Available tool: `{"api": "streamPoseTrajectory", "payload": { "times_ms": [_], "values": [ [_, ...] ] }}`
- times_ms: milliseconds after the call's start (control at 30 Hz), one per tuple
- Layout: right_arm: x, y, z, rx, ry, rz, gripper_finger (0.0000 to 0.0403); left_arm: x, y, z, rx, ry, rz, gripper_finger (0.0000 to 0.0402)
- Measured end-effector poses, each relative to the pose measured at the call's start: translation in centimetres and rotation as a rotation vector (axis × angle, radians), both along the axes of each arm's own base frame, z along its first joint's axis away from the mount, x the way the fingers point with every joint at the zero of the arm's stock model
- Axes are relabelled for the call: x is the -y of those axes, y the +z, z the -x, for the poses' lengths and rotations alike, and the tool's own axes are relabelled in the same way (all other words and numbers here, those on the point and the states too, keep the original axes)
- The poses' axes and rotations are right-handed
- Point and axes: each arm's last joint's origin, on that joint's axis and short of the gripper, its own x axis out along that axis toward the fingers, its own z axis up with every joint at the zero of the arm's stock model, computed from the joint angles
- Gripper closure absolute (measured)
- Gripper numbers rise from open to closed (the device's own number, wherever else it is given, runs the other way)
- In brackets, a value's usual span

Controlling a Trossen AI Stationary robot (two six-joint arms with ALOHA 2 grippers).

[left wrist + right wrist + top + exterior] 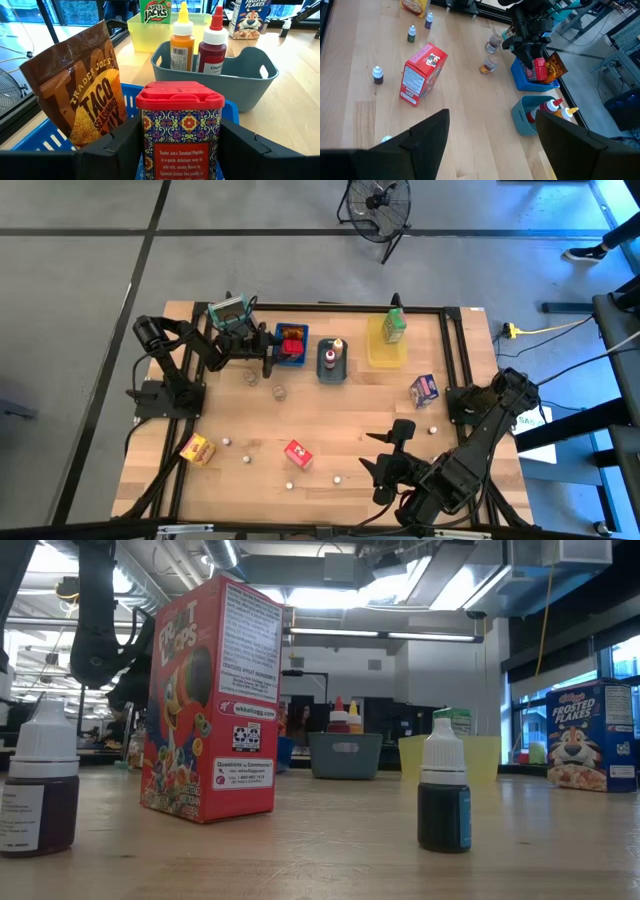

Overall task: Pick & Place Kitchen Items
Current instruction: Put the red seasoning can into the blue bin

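The left gripper [177, 145] has its two dark fingers clamped on either side of a red-lidded tin with a patterned label [180, 127], holding it over the blue rectangular tray [291, 346] at the back of the wooden table [330, 430]. To finish well, I'd say it should lower the tin straight down beside the brown foil packet [80, 95] leaning in that tray, and let go only once the base is seated, so neither tips. The tin reads "Trader Joe's Smoked Paprika"; the packet, "Trader Joe's Taco Seasoning Mix". Beyond, a green carton [155, 11] says "Apple Jacks". Out front, a red cereal box [213, 700] reads "Froot Loops", a blue one [592, 735] "Frosted Flakes". The right gripper [490, 137] waits near the front edge, fingers spread wide and empty.
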Motion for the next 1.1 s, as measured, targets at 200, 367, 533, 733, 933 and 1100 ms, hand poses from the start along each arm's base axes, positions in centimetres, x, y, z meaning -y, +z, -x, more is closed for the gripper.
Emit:
{"api": "streamPoseTrajectory", "payload": {
  "times_ms": [200,367,533,733,933,1100],
  "values": [
    [0.00,0.00,0.00,0.000,0.000,0.000,0.0107,0.00,0.00,0.00,0.001,0.001,0.003,0.0189],
    [0.00,0.01,0.01,0.000,0.000,0.000,0.0107,0.00,0.00,0.00,0.001,0.001,0.003,0.0189],
    [0.00,0.00,0.00,0.000,0.000,0.000,0.0107,0.00,0.00,0.01,0.001,0.002,0.004,0.0189],
    [0.00,0.01,0.01,0.000,0.000,0.000,0.0107,0.00,0.00,0.01,0.001,0.003,0.004,0.0189],
    [0.00,0.01,0.01,0.000,0.000,-0.001,0.0107,-0.01,0.01,0.01,0.004,0.009,0.013,0.0174],
    [0.01,0.01,0.01,0.000,0.000,-0.001,0.0107,-0.04,0.03,0.01,0.009,0.024,0.029,0.0144]
  ]
}}
